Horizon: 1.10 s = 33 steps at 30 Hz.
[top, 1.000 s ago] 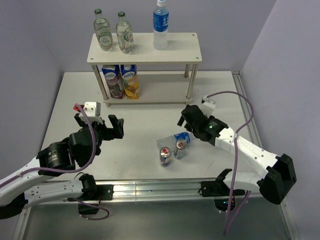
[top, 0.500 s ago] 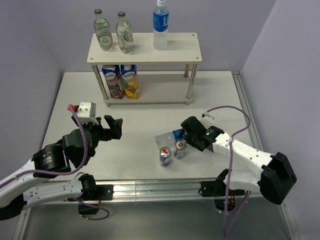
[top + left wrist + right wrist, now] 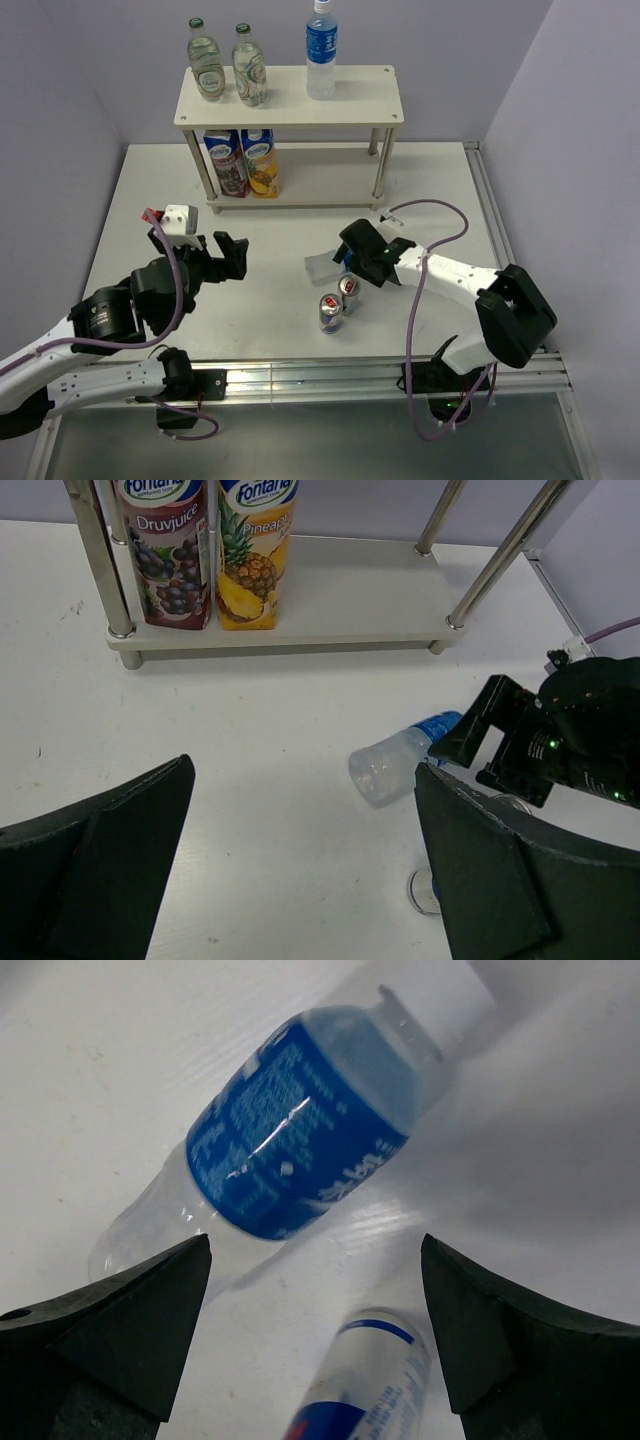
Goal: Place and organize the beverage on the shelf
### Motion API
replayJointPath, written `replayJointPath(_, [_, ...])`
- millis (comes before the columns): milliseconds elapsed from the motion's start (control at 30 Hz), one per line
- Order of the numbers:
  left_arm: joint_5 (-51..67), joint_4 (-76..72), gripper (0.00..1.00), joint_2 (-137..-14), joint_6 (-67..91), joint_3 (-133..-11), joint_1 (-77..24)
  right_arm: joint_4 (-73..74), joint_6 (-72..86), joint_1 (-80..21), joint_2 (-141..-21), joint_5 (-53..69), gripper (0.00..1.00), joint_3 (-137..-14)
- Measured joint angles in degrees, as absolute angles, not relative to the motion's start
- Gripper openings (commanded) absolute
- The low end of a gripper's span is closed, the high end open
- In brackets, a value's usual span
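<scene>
Holding: shelf | top: three bottles | bottom: two juice cartons

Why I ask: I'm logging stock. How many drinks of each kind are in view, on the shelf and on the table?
Glass bottles: 2
Plastic water bottles: 2
Juice cartons: 2
Cans: 2
Total: 8

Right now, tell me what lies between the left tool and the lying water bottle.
Only bare table separates the left tool from the lying water bottle, as the left wrist view shows.
</scene>
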State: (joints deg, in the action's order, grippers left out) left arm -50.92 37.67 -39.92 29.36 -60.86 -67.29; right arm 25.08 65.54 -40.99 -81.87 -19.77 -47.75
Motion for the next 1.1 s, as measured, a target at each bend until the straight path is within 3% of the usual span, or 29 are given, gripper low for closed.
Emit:
replayJointPath(633, [-50.9,38.0,0.99,-41.5,29.1,-60.3,-67.4,18.0,63.1,-41.1,-96.7,-20.9,0.9,-54.3])
replayJointPath(1100, [-51.1,38.0,0.98,-42.2,29.0,-60.3,-67.4,1.0,55.7,-43.9,-79.9,-17.4,0.92,-49.0])
